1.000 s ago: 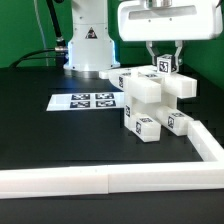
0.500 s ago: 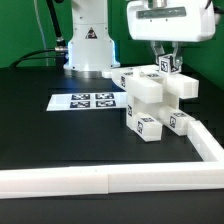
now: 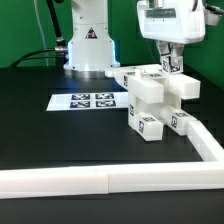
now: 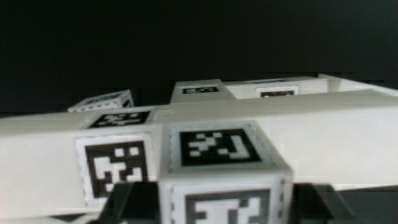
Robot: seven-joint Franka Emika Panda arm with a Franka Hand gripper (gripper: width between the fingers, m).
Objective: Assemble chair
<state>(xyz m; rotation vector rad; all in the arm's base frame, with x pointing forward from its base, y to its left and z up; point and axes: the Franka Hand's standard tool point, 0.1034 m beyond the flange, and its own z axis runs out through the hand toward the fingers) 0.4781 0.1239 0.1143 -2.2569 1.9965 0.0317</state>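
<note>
Just to the exterior view's right of the marker board, on the black table, stands the chair. It is a cluster of chunky matte-white blocks fitted together, with square black-and-white tags on several faces. Its nearest blocks come further toward the camera than the marker board does.

Further to the exterior view's right of the marker board, past the tall middle of the chair and higher up, hangs the claw. Its two fingers are clamped on a small tagged block, white with a tag facing the camera. The block sits right over the chair's rear blocks; whether it touches them I cannot tell from this angle.

In the wrist view the tagged block shows close up between the dark fingers. Beyond it are broad white faces of the chair carrying more tags.

The border rail runs across the table nearer the camera than the marker board. It then turns and runs back along the exterior view's right, beyond the chair. The arm's base stands behind the marker board.
</note>
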